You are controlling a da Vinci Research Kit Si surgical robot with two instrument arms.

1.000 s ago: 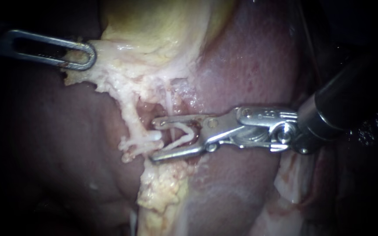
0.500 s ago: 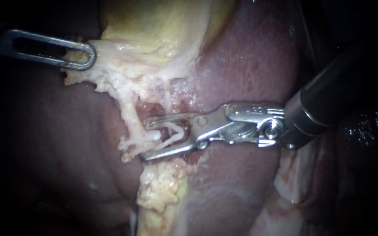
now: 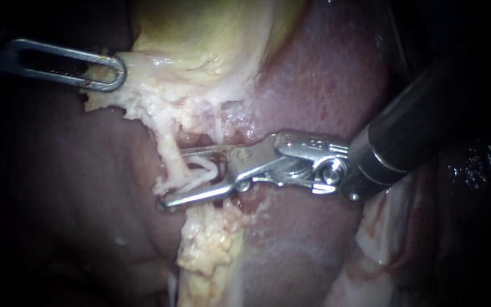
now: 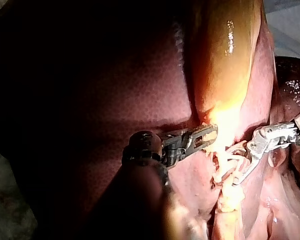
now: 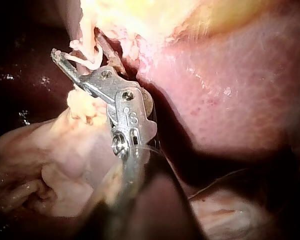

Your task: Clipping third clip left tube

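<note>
straddling a pale stringy tube, right instrument's shiny metal jaws gape.

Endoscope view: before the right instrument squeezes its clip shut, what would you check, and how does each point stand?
1. The right end effector is open: ok, a gap shows between its jaws.
2. A clip sits loaded between the jaws: ok.
3. The tube lies between the jaws: ok, as far as this view shows.
4. Both jaw tips reach past the tube: cannot tell, since pale tissue hides the upper tip.
5. The left instrument holds the tissue up and aside: ok.
</note>
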